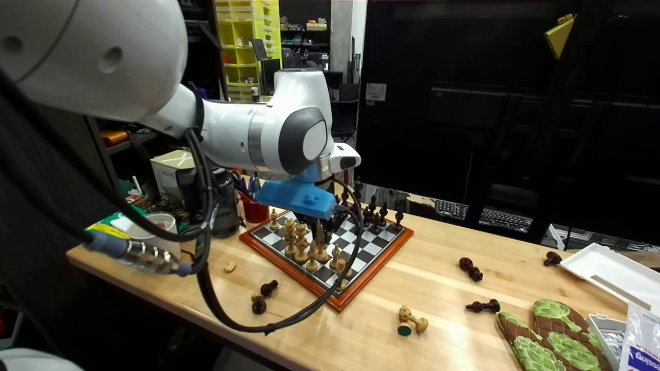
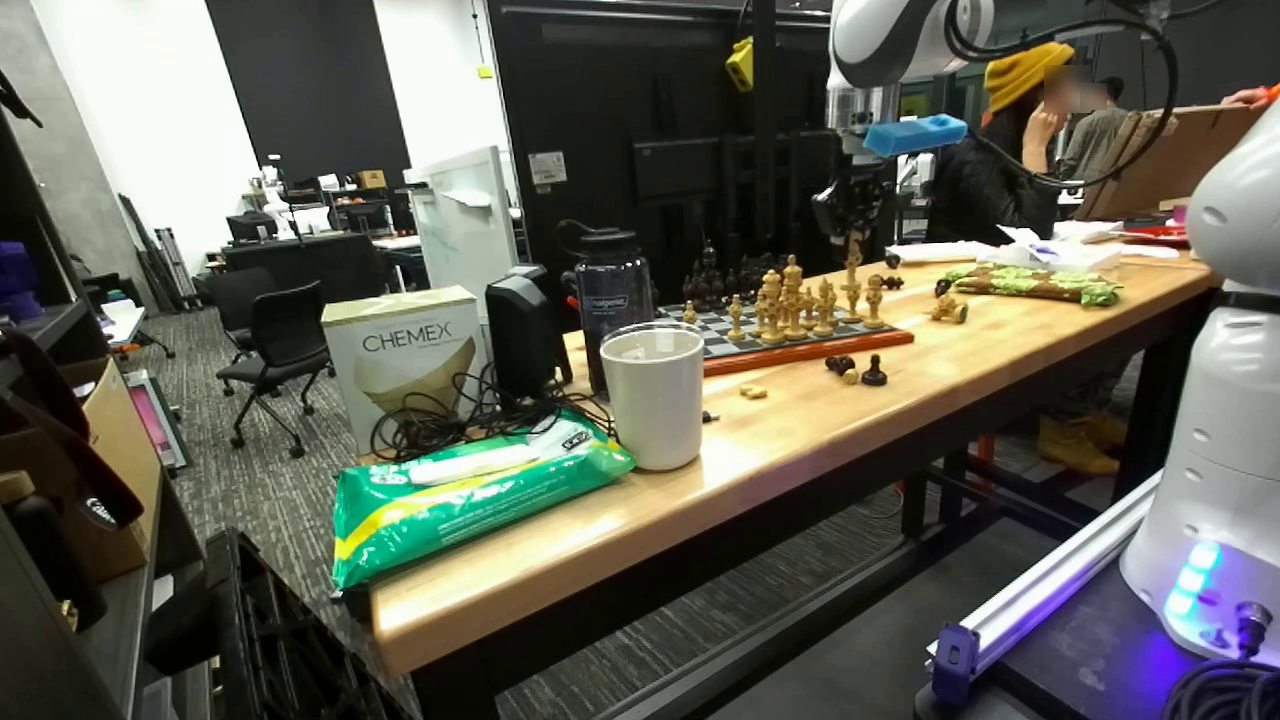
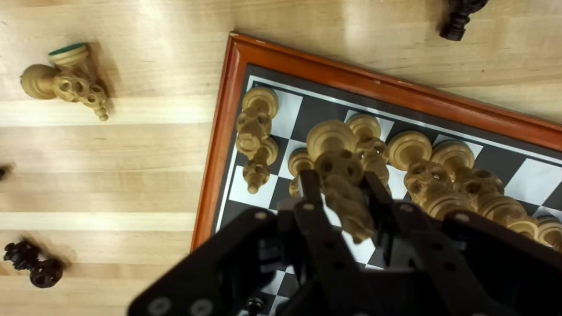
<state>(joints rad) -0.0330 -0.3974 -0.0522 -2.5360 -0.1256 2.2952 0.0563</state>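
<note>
- Gripper [image 3: 341,188] grasping the upper part of a light chess piece [image 3: 336,162], which appears roughly upright and lifted over the board near one corner
- Good handling here would mean an even squeeze, no tilt, and sideways travel only with the base clear of every neighbouring top
- Closest risks: a short light piece [image 3: 298,160] beside the grip and another light piece [image 3: 366,131] by the base; whether either touches cannot be told
- Chessboard [image 3: 377,83]: in the wrist view many squares are hidden behind the gripper
- Black cable [image 1: 268,328] loops across the board in an exterior view, while a blue block [image 1: 296,198] obscures the wrist
- Farther off, dark pieces [image 1: 384,211] stand crowded, some behind the robot arm [image 1: 232,134], too jumbled to count
</note>
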